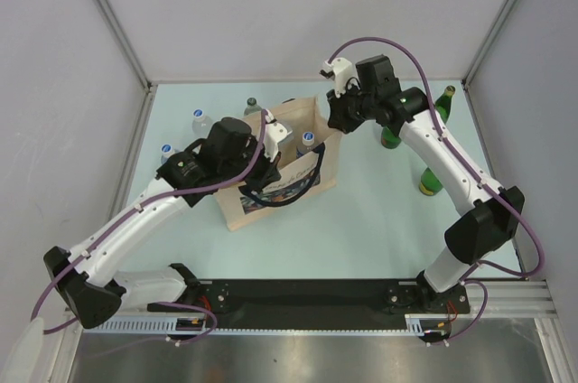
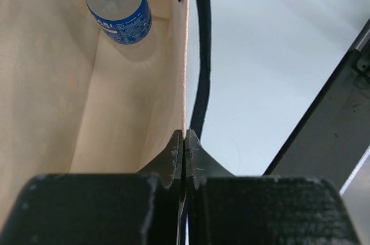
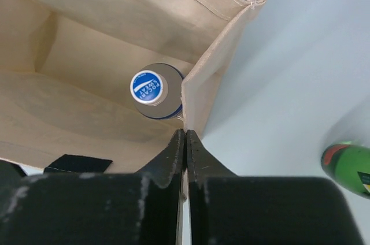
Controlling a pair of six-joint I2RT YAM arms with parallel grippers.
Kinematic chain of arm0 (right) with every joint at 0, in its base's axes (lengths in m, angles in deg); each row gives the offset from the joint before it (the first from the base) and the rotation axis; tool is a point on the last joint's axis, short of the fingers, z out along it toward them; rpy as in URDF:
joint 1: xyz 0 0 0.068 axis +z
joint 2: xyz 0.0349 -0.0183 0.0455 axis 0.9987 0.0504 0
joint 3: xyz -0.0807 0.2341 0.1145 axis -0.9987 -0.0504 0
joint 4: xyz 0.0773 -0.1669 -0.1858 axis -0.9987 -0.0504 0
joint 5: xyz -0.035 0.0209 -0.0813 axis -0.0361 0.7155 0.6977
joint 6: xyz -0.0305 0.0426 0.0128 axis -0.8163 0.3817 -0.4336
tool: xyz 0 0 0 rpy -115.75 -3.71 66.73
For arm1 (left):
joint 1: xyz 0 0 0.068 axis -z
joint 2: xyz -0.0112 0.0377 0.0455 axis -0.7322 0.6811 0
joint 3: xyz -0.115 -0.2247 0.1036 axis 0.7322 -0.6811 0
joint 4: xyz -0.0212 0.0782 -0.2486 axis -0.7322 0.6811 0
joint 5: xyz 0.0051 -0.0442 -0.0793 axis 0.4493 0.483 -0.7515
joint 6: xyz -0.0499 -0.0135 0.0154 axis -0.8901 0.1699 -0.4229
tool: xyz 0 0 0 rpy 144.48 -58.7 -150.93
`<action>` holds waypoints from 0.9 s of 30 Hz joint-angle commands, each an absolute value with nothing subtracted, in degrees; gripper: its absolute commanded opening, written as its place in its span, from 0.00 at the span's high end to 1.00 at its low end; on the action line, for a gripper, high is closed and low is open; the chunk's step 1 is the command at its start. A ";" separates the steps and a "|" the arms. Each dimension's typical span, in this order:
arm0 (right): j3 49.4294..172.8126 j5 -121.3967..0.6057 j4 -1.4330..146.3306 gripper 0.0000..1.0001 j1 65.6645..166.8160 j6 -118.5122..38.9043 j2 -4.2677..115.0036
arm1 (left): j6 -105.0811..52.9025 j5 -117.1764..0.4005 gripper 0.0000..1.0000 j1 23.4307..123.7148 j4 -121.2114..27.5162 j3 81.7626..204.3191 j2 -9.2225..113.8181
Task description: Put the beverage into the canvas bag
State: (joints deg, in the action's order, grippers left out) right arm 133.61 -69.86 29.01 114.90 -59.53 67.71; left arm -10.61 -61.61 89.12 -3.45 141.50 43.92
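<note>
The beige canvas bag [image 1: 237,207] stands open mid-table, its printed side facing the arms. A beverage bottle [image 1: 308,141] with a white cap and blue label stands upright inside it, at its right end. The left wrist view shows this bottle [image 2: 119,7] on the bag's floor. In the right wrist view its cap [image 3: 146,86] is seen from above. My left gripper [image 2: 184,141] is shut on the rim of the bag's near wall [image 2: 180,71], beside a navy handle [image 2: 200,83]. My right gripper [image 3: 186,141] is shut on the bag's right end wall [image 3: 202,83].
Clear bottles [image 1: 200,121] and a green-capped one [image 1: 252,106] stand left and behind the bag. Green bottles [image 1: 428,182] stand to the right, one of them [image 3: 348,167] near my right gripper. A black rail [image 2: 324,141] runs along the table's near edge.
</note>
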 commanded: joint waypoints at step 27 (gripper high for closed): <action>126.46 -69.19 29.63 1.00 110.58 -62.00 56.21 | -16.97 -75.35 1.00 89.61 -9.85 143.74 39.56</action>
State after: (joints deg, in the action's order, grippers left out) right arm 127.49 -70.21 29.56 112.39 -60.38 61.18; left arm -14.48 -69.39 89.12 -5.70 141.50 42.87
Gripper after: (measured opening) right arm 0.012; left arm 0.009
